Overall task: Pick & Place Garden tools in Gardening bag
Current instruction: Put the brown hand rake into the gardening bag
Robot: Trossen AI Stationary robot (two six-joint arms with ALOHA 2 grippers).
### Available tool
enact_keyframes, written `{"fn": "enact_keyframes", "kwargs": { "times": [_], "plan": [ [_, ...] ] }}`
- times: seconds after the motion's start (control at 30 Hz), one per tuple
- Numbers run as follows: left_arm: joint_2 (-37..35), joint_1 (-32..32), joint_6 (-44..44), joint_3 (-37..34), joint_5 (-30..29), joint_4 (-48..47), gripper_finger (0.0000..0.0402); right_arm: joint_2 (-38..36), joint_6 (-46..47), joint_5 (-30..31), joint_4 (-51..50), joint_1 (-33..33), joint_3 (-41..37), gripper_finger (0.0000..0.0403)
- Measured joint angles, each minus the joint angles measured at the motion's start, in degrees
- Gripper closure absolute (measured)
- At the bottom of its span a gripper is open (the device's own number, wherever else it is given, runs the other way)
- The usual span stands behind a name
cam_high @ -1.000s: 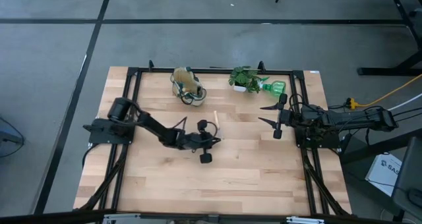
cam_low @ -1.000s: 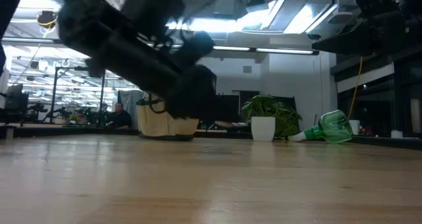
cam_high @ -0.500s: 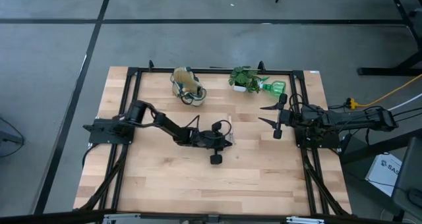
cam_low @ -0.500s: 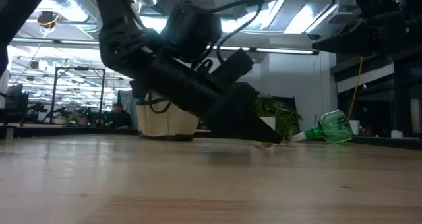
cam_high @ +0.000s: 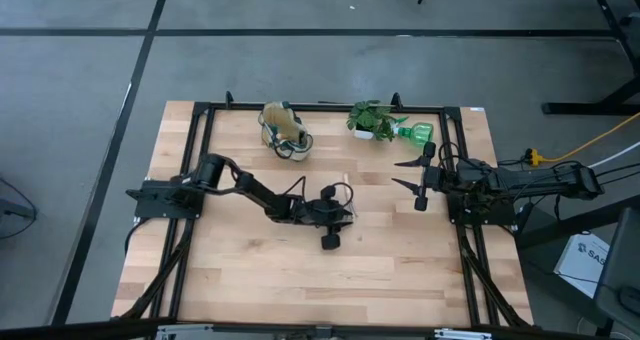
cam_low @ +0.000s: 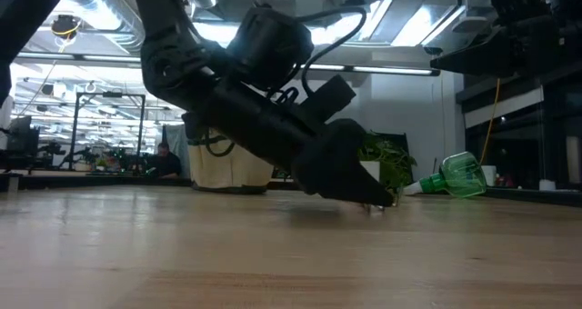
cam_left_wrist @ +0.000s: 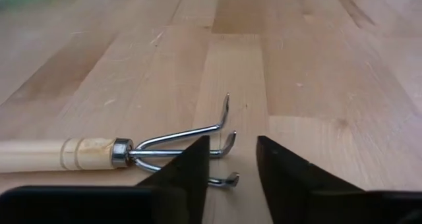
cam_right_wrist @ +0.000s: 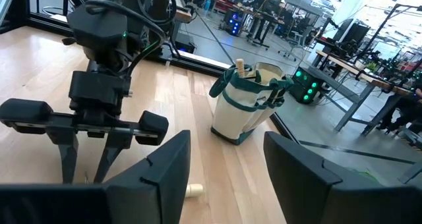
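The hand fork (cam_left_wrist: 92, 153), with a wooden handle and metal tines, lies flat on the table's middle. My left gripper (cam_left_wrist: 231, 142) is open and low over its tines, slanting down, and shows in the high view (cam_high: 347, 213) and low view (cam_low: 371, 198). The tan bag (cam_high: 285, 130) with green trim stands at the far edge, and a wooden handle (cam_right_wrist: 239, 67) sticks up out of it. The green plastic tool (cam_high: 416, 132) lies at the far right beside the plant. My right gripper (cam_high: 408, 176) waits open and empty at the right. My left gripper comes slanting down from the table's left. One finger (cam_left_wrist: 181, 168) stands over the bent ends of the fork's tines (cam_left_wrist: 214, 133). The fork lies flat on the table, across the fingers. I cannot tell whether the finger touches the tines.
A leafy plant in a white pot (cam_high: 372, 120) stands at the far edge between the bag and the green tool. Black frame rails (cam_high: 200, 160) run along the table's left, right and far sides. Bare wood lies toward the near edge.
My left gripper has gone toward the table's right edge and down, and its fingertips now stand close above the table at the fork's tines.
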Motion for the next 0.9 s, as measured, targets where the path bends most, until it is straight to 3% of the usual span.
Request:
{"fn": "enact_keyframes", "kwargs": {
  "times": [0.33,0.77,0.9],
  "plan": [
    [-0.3,-0.3,1.1,0.0,0.2,1.2,0.0224,0.0,0.0,0.0,0.0,0.0,0.0,0.0208],
    [0.0,1.1,0.6,-0.1,0.0,0.1,0.0223,0.0,0.0,0.0,0.0,0.0,0.0,0.0208],
    [0.0,1.6,0.9,-0.1,0.0,-0.1,0.0243,0.0,0.0,0.0,0.0,0.0,0.0,0.0208]
  ]
}}
